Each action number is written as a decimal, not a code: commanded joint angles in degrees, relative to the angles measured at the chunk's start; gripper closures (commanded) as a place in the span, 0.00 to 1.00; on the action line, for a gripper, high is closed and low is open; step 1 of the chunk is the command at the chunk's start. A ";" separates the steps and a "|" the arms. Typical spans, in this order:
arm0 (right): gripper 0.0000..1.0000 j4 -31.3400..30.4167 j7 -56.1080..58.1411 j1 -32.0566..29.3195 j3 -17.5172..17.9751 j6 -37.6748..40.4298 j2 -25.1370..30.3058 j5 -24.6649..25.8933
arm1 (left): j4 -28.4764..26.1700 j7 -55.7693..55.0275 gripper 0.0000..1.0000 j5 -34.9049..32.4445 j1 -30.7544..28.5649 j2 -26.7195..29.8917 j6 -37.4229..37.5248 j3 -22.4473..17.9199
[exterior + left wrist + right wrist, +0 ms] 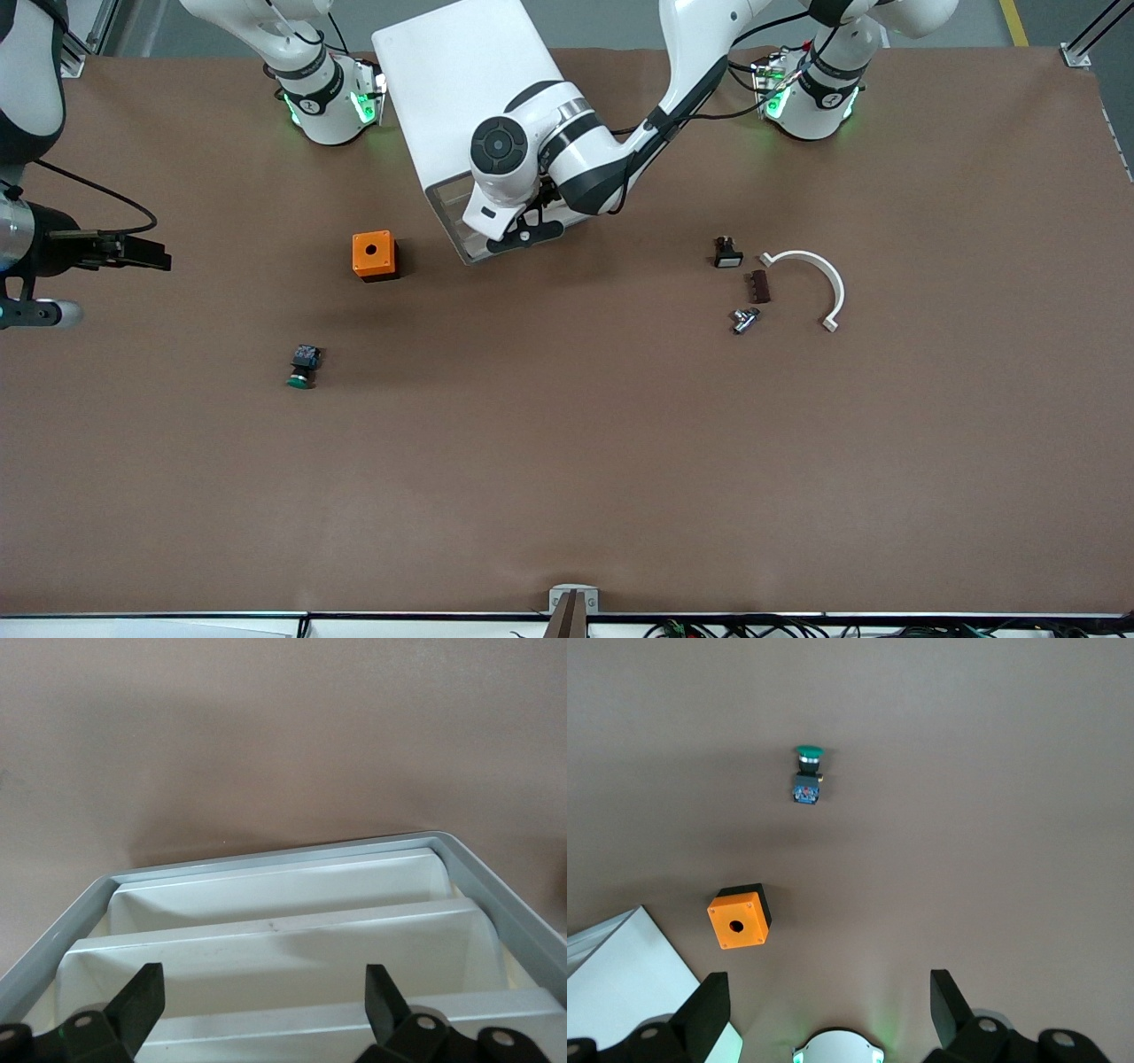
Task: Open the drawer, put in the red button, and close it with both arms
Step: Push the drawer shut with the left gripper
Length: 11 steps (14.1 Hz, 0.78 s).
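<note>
The white drawer cabinet (461, 89) stands between the two arm bases, its grey front frame (266, 858) facing the front camera. My left gripper (523, 237) is at that front. It is open (261, 1005), with only the white drawer fronts (283, 943) between its fingers. No drawer sticks out past the frame in the front view. My right gripper (159, 255) hangs open (824, 1010) and empty, high over the right arm's end of the table. The red button is out of view.
An orange box (375, 255) sits beside the cabinet, with a green-capped button (303, 365) nearer the front camera. Toward the left arm's end lie a small black part (727, 253), a brown block (759, 286), a metal fitting (744, 320) and a white curved bracket (819, 279).
</note>
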State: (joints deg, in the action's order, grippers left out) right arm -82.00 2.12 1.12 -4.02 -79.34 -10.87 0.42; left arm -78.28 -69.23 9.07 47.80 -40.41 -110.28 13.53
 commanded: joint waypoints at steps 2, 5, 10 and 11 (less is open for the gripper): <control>0.00 4.83 0.95 -0.77 0.07 1.21 -0.29 0.72 | -0.65 0.14 0.00 1.73 0.63 0.25 -0.28 0.18; 0.00 4.92 0.95 -0.59 0.15 3.04 -0.12 1.33 | -0.56 0.14 0.00 1.74 0.02 0.42 -0.28 0.10; 0.00 3.17 0.78 -1.91 0.15 4.20 2.94 -2.97 | -0.21 0.06 0.00 1.03 -4.19 2.00 -0.37 -0.52; 0.00 2.73 0.78 -1.74 0.24 4.20 3.74 -2.45 | -0.21 0.14 0.00 1.03 -5.51 2.79 -0.28 -0.52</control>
State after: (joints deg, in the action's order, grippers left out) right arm -77.86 2.24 0.33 -4.36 -75.39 -10.10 -1.19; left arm -77.74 -69.23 9.42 44.67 -40.10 -110.68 13.16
